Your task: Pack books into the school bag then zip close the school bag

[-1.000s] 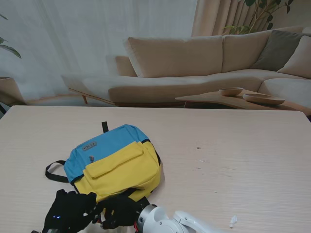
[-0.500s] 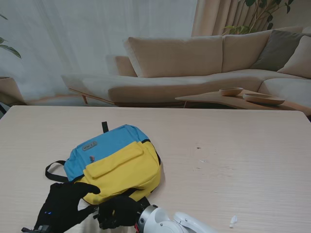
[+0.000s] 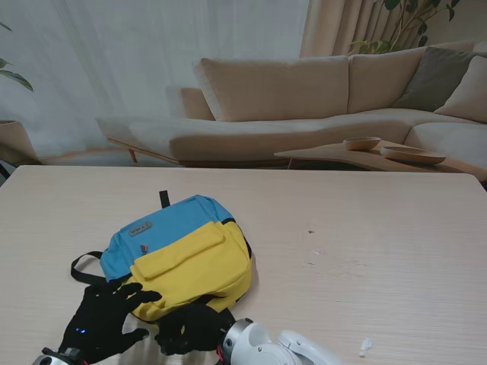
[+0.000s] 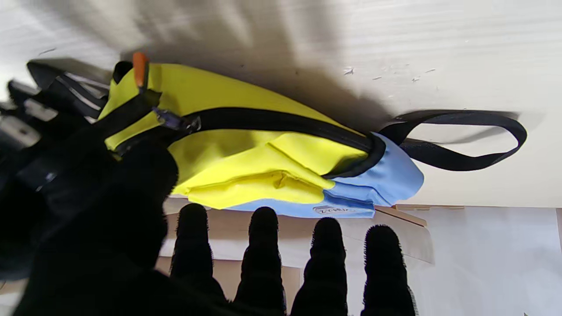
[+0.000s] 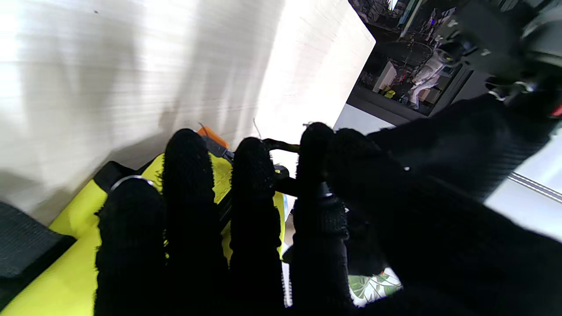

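Observation:
The blue and yellow school bag (image 3: 183,251) lies flat on the table, left of centre. Its black zipper (image 4: 281,120) runs shut along the side I can see, ending at the slider (image 4: 175,122) beside an orange tab (image 4: 139,73). My right hand (image 3: 194,328) is at the bag's near edge, fingers curled and pinching the black zipper pull. My left hand (image 3: 103,323) sits just left of it, fingers spread, thumb by the yellow edge, holding nothing. No books are in view.
A black strap loop (image 3: 85,268) sticks out from the bag's left side. A small white scrap (image 3: 365,346) lies on the table (image 3: 365,243) near my right arm. A sofa (image 3: 304,91) and low table stand beyond the far edge.
My left hand has drawn away from the right hand to the left and spread its fingers. The right hand has stayed at the bag's near edge.

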`<action>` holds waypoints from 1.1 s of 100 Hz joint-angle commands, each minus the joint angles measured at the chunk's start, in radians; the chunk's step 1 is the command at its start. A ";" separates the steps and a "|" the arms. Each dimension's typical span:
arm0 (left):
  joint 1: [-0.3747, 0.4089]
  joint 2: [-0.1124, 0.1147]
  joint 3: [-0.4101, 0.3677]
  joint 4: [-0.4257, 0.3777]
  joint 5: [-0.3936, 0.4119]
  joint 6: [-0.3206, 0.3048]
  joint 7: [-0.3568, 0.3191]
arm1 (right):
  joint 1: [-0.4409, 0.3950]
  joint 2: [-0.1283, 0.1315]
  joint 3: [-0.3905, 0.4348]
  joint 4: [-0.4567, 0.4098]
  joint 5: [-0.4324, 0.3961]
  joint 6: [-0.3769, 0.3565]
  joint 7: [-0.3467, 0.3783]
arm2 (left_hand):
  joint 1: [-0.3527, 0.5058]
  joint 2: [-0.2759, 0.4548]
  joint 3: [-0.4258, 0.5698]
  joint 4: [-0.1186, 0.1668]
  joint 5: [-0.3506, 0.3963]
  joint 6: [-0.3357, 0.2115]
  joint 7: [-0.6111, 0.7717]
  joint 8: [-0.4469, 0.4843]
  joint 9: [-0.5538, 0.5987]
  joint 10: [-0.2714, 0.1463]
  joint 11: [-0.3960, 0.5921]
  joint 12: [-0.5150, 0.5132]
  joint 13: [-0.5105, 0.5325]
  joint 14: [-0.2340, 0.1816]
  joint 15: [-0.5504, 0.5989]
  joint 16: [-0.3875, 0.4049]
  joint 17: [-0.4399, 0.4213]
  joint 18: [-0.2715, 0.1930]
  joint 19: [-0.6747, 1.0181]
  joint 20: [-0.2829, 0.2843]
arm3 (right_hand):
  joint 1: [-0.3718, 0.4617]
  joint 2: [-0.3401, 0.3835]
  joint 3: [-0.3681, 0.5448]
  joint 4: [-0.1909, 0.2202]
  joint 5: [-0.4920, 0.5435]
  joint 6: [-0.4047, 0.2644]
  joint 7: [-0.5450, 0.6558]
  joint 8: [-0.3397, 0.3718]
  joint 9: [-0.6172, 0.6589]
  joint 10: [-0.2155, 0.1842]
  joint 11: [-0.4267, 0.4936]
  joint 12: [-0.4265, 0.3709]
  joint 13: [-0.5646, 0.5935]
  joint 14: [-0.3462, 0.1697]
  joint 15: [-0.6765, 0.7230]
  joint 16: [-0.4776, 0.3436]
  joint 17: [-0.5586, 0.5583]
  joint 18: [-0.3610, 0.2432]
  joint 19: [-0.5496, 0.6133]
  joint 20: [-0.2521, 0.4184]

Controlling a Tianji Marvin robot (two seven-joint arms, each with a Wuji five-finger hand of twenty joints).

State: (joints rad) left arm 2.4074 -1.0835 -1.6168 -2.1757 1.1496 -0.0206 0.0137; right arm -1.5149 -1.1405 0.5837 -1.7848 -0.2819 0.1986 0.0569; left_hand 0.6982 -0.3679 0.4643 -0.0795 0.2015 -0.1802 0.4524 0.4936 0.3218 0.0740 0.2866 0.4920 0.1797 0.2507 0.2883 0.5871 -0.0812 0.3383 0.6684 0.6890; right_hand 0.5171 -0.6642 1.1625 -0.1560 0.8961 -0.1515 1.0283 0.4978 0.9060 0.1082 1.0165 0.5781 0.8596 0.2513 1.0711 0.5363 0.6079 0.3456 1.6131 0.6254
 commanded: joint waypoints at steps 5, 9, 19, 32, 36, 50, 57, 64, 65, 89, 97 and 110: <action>-0.004 0.000 0.022 0.028 0.040 0.025 0.013 | -0.012 -0.001 0.001 -0.006 -0.003 -0.004 0.015 | -0.023 -0.027 0.065 0.014 -0.055 -0.039 0.010 -0.018 -0.045 -0.030 0.005 -0.004 -0.022 -0.024 -0.014 -0.008 -0.020 -0.021 -0.043 0.021 | -0.002 0.006 -0.032 -0.031 0.043 -0.021 0.017 0.018 0.036 0.019 -0.006 0.010 0.045 0.012 0.015 -0.010 -0.002 0.011 0.043 0.020; -0.011 0.001 0.029 0.041 0.052 0.034 0.023 | -0.011 -0.001 0.001 -0.005 -0.004 -0.005 0.015 | -0.024 -0.032 0.082 0.013 -0.055 -0.037 0.016 -0.019 -0.049 -0.032 0.009 -0.002 -0.023 -0.026 -0.012 -0.005 -0.019 -0.022 -0.045 0.026 | -0.001 0.005 -0.032 -0.031 0.043 -0.022 0.016 0.019 0.037 0.019 -0.007 0.010 0.046 0.012 0.014 -0.011 -0.002 0.011 0.043 0.020; -0.027 0.003 0.047 0.065 0.063 0.051 0.033 | -0.011 -0.002 0.001 -0.004 -0.005 -0.007 0.013 | -0.007 -0.043 0.110 0.012 -0.040 -0.045 0.049 -0.003 -0.051 -0.032 0.018 0.002 -0.025 -0.029 -0.004 0.001 -0.019 -0.024 -0.044 0.036 | -0.001 0.006 -0.032 -0.031 0.044 -0.022 0.016 0.020 0.037 0.019 -0.008 0.010 0.045 0.011 0.014 -0.011 -0.001 0.012 0.043 0.021; -0.053 0.005 0.075 0.098 0.090 0.090 0.054 | -0.011 -0.001 0.002 -0.002 -0.007 -0.010 0.013 | 0.074 -0.039 0.168 0.017 0.041 -0.046 0.132 0.041 -0.047 -0.025 0.045 0.015 -0.021 -0.031 0.025 0.016 -0.014 -0.023 -0.021 0.051 | -0.001 0.005 -0.032 -0.031 0.045 -0.023 0.017 0.023 0.038 0.018 -0.008 0.010 0.048 0.011 0.014 -0.011 0.000 0.012 0.044 0.021; -0.065 0.005 0.084 0.113 0.089 0.097 0.071 | -0.012 -0.002 0.002 -0.001 -0.007 -0.011 0.013 | 0.096 -0.036 0.192 0.017 0.093 -0.037 0.195 0.085 -0.038 -0.020 0.061 0.023 -0.017 -0.030 0.043 0.023 -0.014 -0.020 0.000 0.054 | -0.001 0.006 -0.031 -0.031 0.046 -0.022 0.017 0.024 0.039 0.019 -0.009 0.011 0.048 0.011 0.014 -0.011 0.001 0.012 0.044 0.021; -0.097 0.004 0.102 0.149 0.062 0.103 0.100 | -0.012 0.001 0.006 0.001 -0.008 -0.013 0.017 | 0.305 -0.060 0.046 -0.017 0.327 -0.078 0.469 0.318 0.018 -0.020 0.106 0.046 0.001 -0.017 0.090 0.032 -0.014 -0.013 0.049 0.030 | -0.002 0.004 -0.028 -0.030 0.052 -0.009 0.027 0.034 0.048 0.019 -0.003 0.014 0.056 0.012 0.019 -0.010 0.005 0.013 0.046 0.022; -0.108 0.004 0.106 0.162 0.061 0.103 0.114 | -0.011 0.005 0.008 0.002 -0.015 -0.017 0.024 | 0.328 -0.052 0.038 -0.015 0.379 -0.085 0.534 0.368 0.045 -0.023 0.119 0.051 0.008 -0.013 0.105 0.037 -0.013 -0.010 0.061 0.030 | -0.011 0.002 -0.022 -0.028 0.063 0.000 0.051 0.066 0.062 0.019 0.026 0.033 0.072 0.010 0.043 -0.003 0.017 0.012 0.053 0.024; -0.112 0.003 0.107 0.167 0.048 0.103 0.116 | -0.010 0.013 0.014 0.000 -0.029 -0.018 0.038 | 0.329 -0.049 0.041 -0.010 0.375 -0.067 0.542 0.383 0.048 -0.019 0.123 0.053 0.005 -0.010 0.111 0.036 -0.014 -0.009 0.062 0.026 | -0.040 0.004 -0.019 -0.024 0.089 0.012 0.091 0.133 0.088 0.015 0.074 0.073 0.101 0.011 0.094 0.011 0.044 0.014 0.068 0.027; -0.112 0.002 0.107 0.167 0.047 0.103 0.116 | -0.010 0.014 0.016 0.000 -0.032 -0.018 0.040 | 0.329 -0.050 0.042 -0.009 0.375 -0.064 0.544 0.387 0.048 -0.018 0.123 0.054 0.005 -0.010 0.112 0.036 -0.015 -0.009 0.061 0.025 | -0.048 0.007 -0.018 -0.021 0.100 0.017 0.088 0.155 0.093 0.015 0.080 0.086 0.107 0.011 0.106 0.011 0.050 0.014 0.073 0.026; -0.096 0.000 0.090 0.165 0.057 0.114 0.132 | -0.025 0.042 0.095 -0.008 -0.077 -0.045 0.093 | 0.305 -0.069 0.108 -0.011 0.356 -0.041 0.557 0.466 0.050 -0.017 0.135 0.068 -0.014 -0.019 0.103 0.014 -0.015 -0.006 0.054 0.005 | -0.182 0.116 -0.039 0.072 0.291 0.070 0.108 0.423 0.231 0.010 0.193 0.209 0.232 0.027 0.264 0.015 0.169 0.044 0.149 0.017; -0.091 -0.001 0.083 0.164 0.059 0.116 0.132 | -0.032 0.050 0.130 -0.007 -0.086 -0.059 0.113 | 0.293 -0.073 0.135 -0.018 0.355 -0.038 0.551 0.488 0.047 -0.018 0.134 0.072 -0.015 -0.020 0.098 0.014 -0.017 -0.006 0.052 0.003 | -0.201 0.138 -0.047 0.102 0.320 0.068 0.113 0.498 0.251 0.003 0.203 0.230 0.250 0.026 0.277 0.007 0.188 0.042 0.163 0.013; -0.090 -0.002 0.077 0.171 0.053 0.116 0.143 | -0.050 0.061 0.189 -0.006 -0.095 -0.078 0.140 | 0.296 -0.073 0.135 -0.020 0.352 -0.036 0.555 0.496 0.050 -0.019 0.138 0.074 -0.011 -0.021 0.097 0.015 -0.016 -0.006 0.050 0.002 | -0.203 0.142 -0.049 0.107 0.326 0.069 0.113 0.519 0.255 0.004 0.203 0.233 0.254 0.028 0.280 0.005 0.191 0.048 0.165 0.011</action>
State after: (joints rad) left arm 2.3045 -1.0797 -1.5340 -2.0097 1.2070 0.0878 0.1676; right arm -1.5534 -1.0933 0.7550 -1.7922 -0.3700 0.1283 0.1788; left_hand 0.9688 -0.4257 0.5584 -0.0794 0.5030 -0.2327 0.8950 0.9265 0.3568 0.0619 0.4068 0.5517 0.1811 0.2380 0.3907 0.6086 -0.0803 0.3344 0.6989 0.7034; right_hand 0.3609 -0.5370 1.1346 -0.0792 1.1504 -0.0880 1.0932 0.9949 1.1376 0.1105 1.1821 0.7943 1.0608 0.2543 1.3106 0.5396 0.7751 0.3869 1.6845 0.6348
